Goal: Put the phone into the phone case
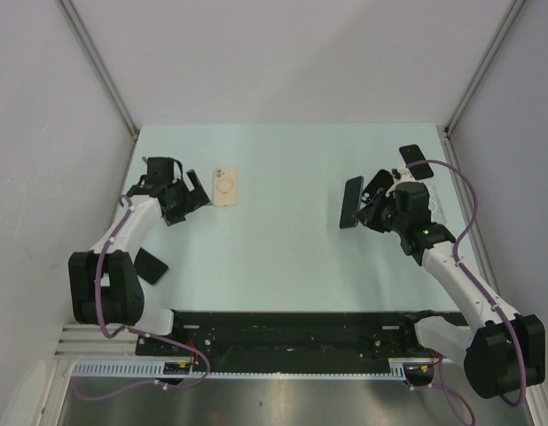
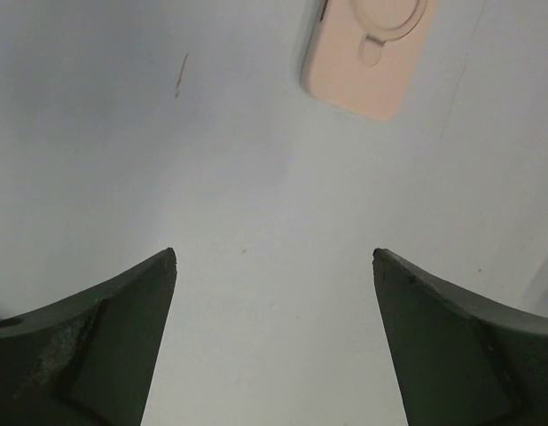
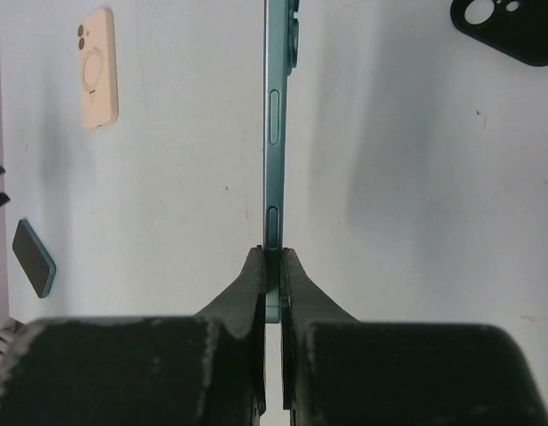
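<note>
The phone (image 3: 274, 115) is pinched on edge at its lower end by the clenched right gripper (image 3: 272, 266) and is held over the table (image 1: 283, 240), well to the right of the beige phone case (image 2: 367, 53). The left gripper (image 2: 274, 257) is spread wide and holds nothing, and is poised just to the left of that case.

For a clean insertion, the phone would best be carried slowly across to the case, since so narrow a grip could let it pivot. It would then be laid flat with its camera corner matched to the cutout, and one edge seated before the rest is pressed in. The case would probably need steadying by the free gripper.

Nothing is seen inside the beige case, and whether its hollow faces up cannot be told. A black case (image 3: 509, 31), far to the right of the beige one, also appears unfilled.
</note>
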### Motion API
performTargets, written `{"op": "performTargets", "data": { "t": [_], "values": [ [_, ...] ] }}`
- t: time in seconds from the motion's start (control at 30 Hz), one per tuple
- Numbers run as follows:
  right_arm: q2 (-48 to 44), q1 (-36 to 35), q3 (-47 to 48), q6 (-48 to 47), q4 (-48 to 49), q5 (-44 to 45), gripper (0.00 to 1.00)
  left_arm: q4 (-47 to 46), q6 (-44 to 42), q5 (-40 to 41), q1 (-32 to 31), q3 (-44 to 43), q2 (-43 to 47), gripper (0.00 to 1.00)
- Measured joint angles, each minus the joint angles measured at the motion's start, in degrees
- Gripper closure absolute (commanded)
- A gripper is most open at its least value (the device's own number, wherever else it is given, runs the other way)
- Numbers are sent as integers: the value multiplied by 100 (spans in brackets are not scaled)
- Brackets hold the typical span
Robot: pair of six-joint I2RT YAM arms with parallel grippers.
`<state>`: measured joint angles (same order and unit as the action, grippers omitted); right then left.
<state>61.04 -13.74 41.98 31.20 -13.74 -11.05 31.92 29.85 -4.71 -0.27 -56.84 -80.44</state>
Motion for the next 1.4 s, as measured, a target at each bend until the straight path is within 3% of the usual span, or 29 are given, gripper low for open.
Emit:
{"op": "performTargets", "data": {
  "t": [0.17, 0.43, 0.57, 0.83, 1.17, 1.4],
  "values": [
    [-146, 0, -4, -42, -74, -151, 100, 46, -315, 136, -219, -1150, -999, 0],
    [-321, -4, -9, -44, -92, -341, 100, 623, -960, 1384, -1209, -3436, -2861, 0],
    [-380, -4, -13, -105, -103, -369, 100, 925, -1224, 1805, -1589, -4151, -3676, 0],
    [-643, -4, -20, -258, -205, -396, 100, 1453, -1335, 2201, -1864, -4463, -4645, 0],
    [-706, -4, -20, -293, -236, -404, 100, 1600, -1340, 2500, -1827, -4566, -4673, 0],
    [-706, -4, -20, -293, -243, -470, 100, 1574, -1335, 2262, -1735, -4538, -4684, 7]
  ]
}}
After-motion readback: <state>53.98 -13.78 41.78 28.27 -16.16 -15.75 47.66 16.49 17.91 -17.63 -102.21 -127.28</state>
